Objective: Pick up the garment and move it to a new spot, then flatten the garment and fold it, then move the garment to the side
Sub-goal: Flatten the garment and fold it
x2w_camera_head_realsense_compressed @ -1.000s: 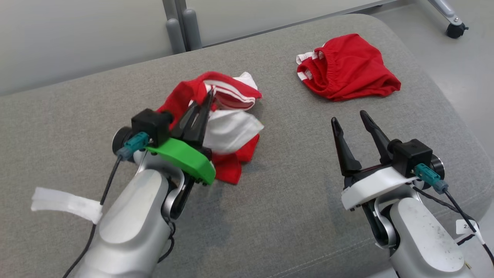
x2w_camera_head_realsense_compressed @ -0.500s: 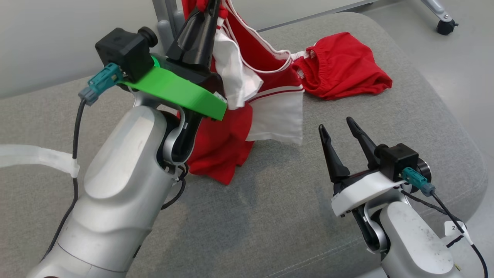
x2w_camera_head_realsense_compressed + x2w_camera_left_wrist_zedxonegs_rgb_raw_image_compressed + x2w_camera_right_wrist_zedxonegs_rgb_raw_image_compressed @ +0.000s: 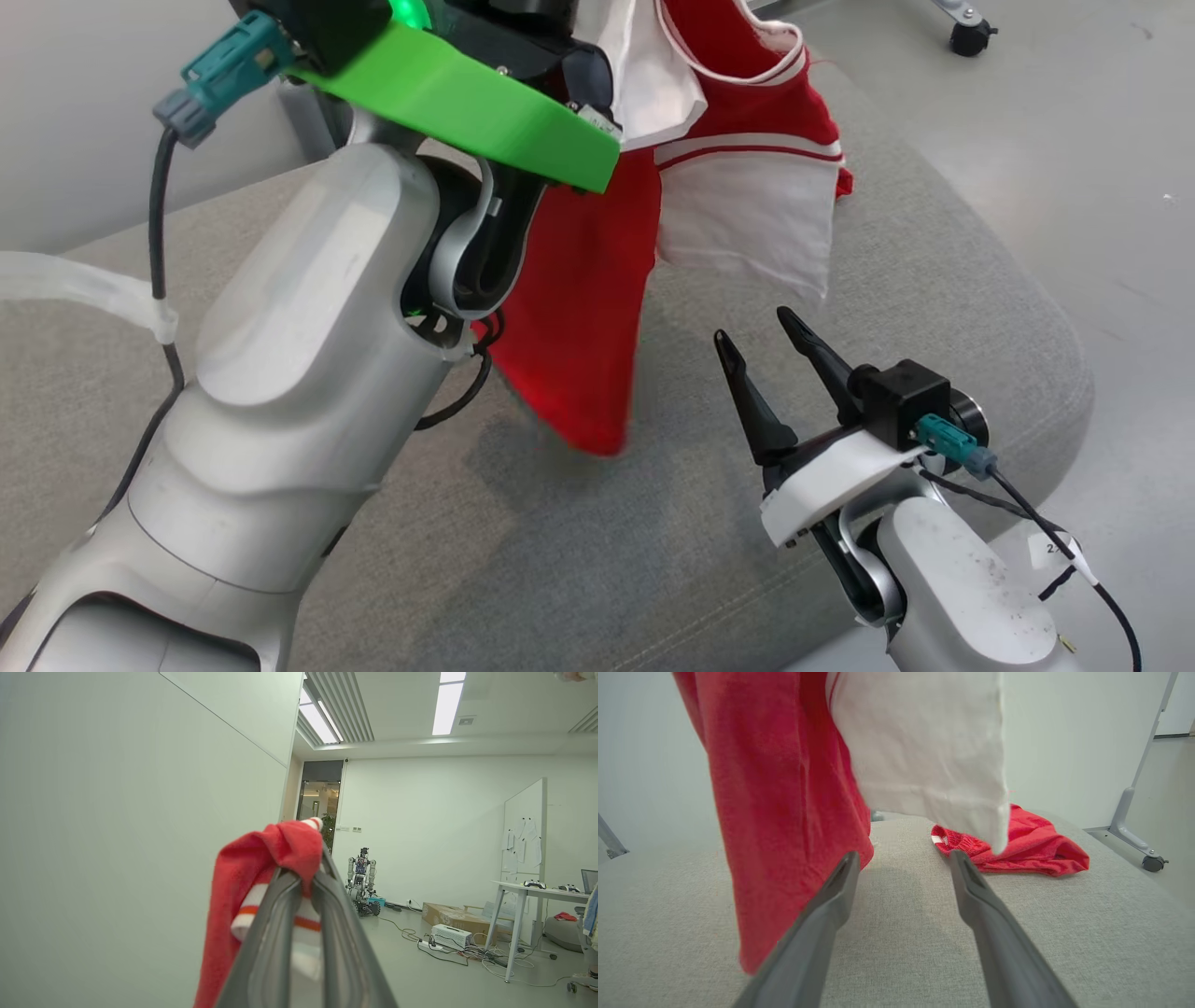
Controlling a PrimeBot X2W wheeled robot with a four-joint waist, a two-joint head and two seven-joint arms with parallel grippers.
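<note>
The garment point(image 3: 597, 308), a red and white top, hangs in the air above the grey cushion point(image 3: 579, 560), its lower red tip just over the fabric. My left gripper point(image 3: 303, 868) is shut on a bunched red and striped edge of the garment point(image 3: 261, 868); in the head view the raised left arm point(image 3: 308, 308) with its green mount runs up past the top edge. My right gripper point(image 3: 752, 324) stands open low over the cushion, right of the hanging cloth. In the right wrist view the right gripper point(image 3: 904, 855) is open and empty, with the garment point(image 3: 784, 788) dangling just ahead.
A second red garment, shorts point(image 3: 1027, 844), lies on the cushion point(image 3: 1064, 933) beyond the hanging cloth. The cushion's rounded right edge drops to the floor point(image 3: 1102, 233), where a caster wheel point(image 3: 971, 37) stands. Another robot point(image 3: 362, 882) and a table point(image 3: 537, 889) stand far across the room.
My left gripper has risen with the garment, lifting it from a heap on the cushion until it hangs free. The head view has shifted. The right gripper stays open.
</note>
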